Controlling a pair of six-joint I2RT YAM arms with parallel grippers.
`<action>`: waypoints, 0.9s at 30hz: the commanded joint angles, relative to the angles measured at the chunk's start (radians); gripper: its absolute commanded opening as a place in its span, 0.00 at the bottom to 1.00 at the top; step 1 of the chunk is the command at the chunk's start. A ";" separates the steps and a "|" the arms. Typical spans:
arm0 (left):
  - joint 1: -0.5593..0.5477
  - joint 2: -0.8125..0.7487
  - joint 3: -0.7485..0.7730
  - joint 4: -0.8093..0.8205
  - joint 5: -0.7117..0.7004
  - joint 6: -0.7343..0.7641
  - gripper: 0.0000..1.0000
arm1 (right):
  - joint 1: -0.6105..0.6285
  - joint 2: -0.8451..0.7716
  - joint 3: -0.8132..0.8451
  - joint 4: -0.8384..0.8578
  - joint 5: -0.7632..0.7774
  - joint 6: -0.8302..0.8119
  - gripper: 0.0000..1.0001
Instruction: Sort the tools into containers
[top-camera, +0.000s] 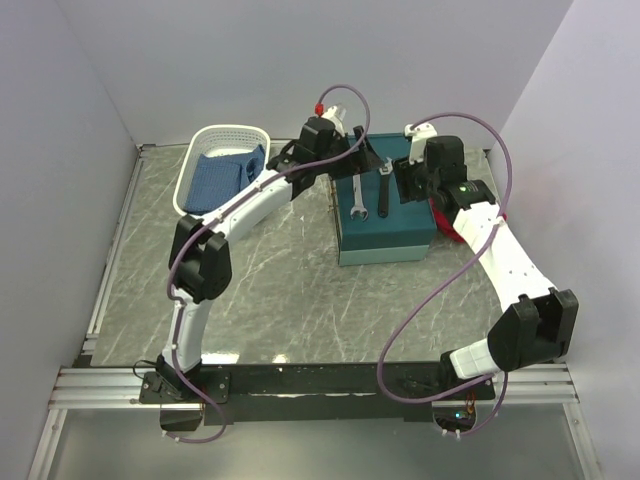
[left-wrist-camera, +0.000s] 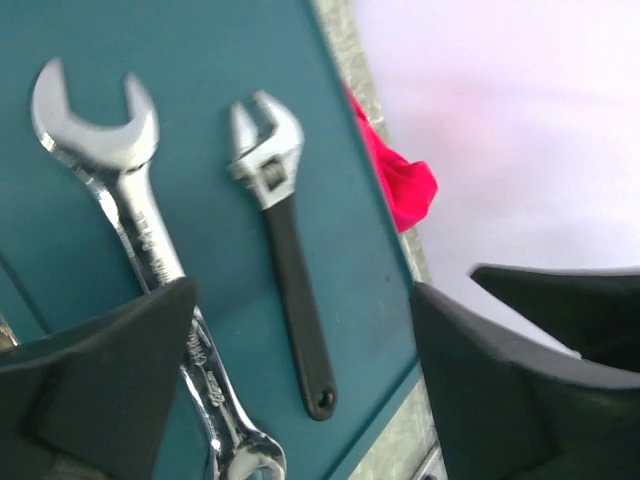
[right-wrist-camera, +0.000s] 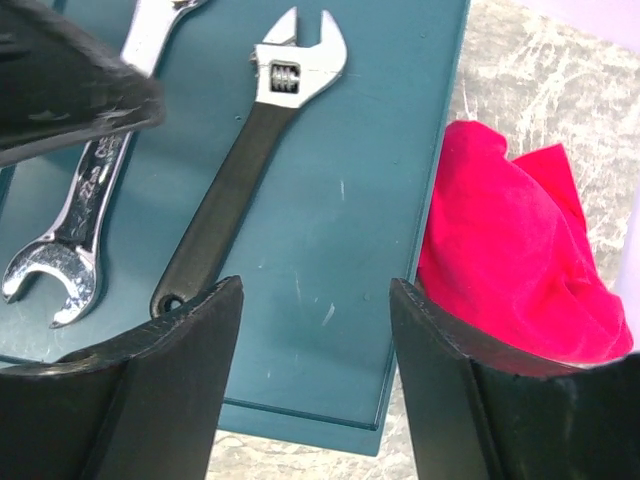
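A teal lidded box (top-camera: 390, 228) stands at the middle right of the table with its lid shut. A silver open-ended spanner (top-camera: 357, 197) and a dark-handled wrench (top-camera: 384, 188) lie side by side on the lid. My left gripper (top-camera: 362, 158) is open and empty above the lid's far edge. In the left wrist view, it (left-wrist-camera: 305, 330) hovers over the wrench (left-wrist-camera: 288, 255) and the spanner (left-wrist-camera: 135, 215). My right gripper (top-camera: 410, 182) is open and empty above the lid's right part. In the right wrist view, it (right-wrist-camera: 315, 300) hangs over bare lid (right-wrist-camera: 350, 200), just right of the wrench (right-wrist-camera: 235, 190) and spanner (right-wrist-camera: 88, 205).
A red cloth (right-wrist-camera: 510, 255) lies against the box's right side and also shows in the left wrist view (left-wrist-camera: 405, 185). A white basket (top-camera: 208, 138) holding a blue cloth (top-camera: 225, 172) stands at the back left. Walls close in the table on three sides.
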 joint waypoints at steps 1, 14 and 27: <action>-0.002 -0.133 0.080 0.059 -0.036 0.174 0.97 | -0.021 0.009 0.049 0.029 0.035 0.035 0.71; 0.042 -0.484 -0.323 0.097 -0.499 0.739 0.96 | -0.078 0.121 0.342 -0.174 0.286 0.136 1.00; 0.487 -0.572 -0.562 0.054 -0.420 0.522 0.96 | -0.113 -0.110 0.066 -0.149 0.429 0.141 1.00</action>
